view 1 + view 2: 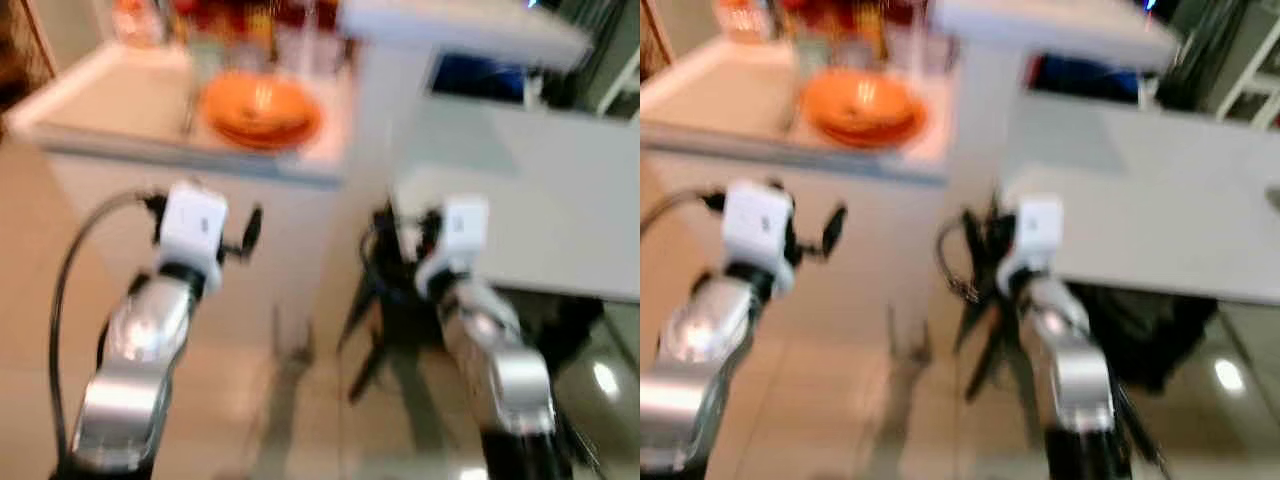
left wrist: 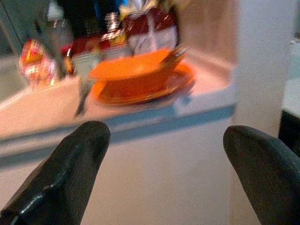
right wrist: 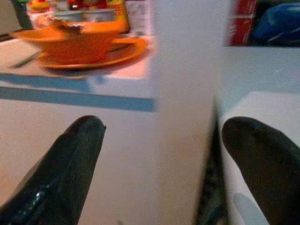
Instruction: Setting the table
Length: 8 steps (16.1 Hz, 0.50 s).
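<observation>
**Both grippers wide apart, short of the counter**

An orange bowl (image 1: pixel 262 100) sits on an orange plate (image 2: pixel 164 86) on the white counter (image 1: pixel 100 115), near its edge. The left gripper (image 2: pixel 159 173) and right gripper (image 3: pixel 161 168) hover below the counter's edge, fingers spread wide, holding nothing. A grey table (image 1: pixel 540 200) stands to the right. The head views are blurred.
</observation>
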{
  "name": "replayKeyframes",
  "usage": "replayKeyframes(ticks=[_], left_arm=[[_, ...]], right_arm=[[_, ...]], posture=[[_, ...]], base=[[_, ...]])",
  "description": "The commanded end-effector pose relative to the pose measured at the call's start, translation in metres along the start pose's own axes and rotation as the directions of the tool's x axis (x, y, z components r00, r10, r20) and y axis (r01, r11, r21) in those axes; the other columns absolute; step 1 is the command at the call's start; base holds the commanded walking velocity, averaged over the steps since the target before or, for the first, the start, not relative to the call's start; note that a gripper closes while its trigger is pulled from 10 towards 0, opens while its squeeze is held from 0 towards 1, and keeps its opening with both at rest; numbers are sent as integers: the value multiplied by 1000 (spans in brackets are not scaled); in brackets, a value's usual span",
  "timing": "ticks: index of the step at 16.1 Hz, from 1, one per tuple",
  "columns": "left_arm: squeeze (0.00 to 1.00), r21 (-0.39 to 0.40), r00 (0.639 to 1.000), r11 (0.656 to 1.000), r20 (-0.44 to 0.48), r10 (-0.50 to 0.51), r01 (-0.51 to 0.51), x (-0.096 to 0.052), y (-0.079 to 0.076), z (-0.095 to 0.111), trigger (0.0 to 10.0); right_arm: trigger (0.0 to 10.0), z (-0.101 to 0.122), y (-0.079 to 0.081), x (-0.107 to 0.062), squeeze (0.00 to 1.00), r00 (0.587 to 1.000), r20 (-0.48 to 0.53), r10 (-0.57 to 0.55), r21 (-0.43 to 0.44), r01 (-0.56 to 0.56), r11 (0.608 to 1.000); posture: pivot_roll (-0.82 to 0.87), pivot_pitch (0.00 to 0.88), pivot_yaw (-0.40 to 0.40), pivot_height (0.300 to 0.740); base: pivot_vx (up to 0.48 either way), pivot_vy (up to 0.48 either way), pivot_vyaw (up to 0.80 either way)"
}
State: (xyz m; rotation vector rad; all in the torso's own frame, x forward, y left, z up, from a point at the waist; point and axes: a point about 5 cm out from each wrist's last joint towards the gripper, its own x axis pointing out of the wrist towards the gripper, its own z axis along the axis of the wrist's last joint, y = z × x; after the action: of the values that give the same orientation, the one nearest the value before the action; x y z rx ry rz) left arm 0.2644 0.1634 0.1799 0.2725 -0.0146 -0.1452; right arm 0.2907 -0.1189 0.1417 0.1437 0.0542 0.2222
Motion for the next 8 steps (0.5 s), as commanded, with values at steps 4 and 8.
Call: replayKeyframes(ticks=[4,8], left_arm=[[0,-53,998,998,-45,39,-42,3,11,-8,10000],[0,-24,1000,1000,-25,18,-19,11,11,-3,10000]], right_arm=[[10000,1,-21,-18,1000,993,20,-114,113,111,987],[10000,1,-9,-15,1000,997,20,-71,96,69,993]], posture=[[36,0,-18,740],[31,0,-5,740]], base=[[0,480,0],[0,480,0]])
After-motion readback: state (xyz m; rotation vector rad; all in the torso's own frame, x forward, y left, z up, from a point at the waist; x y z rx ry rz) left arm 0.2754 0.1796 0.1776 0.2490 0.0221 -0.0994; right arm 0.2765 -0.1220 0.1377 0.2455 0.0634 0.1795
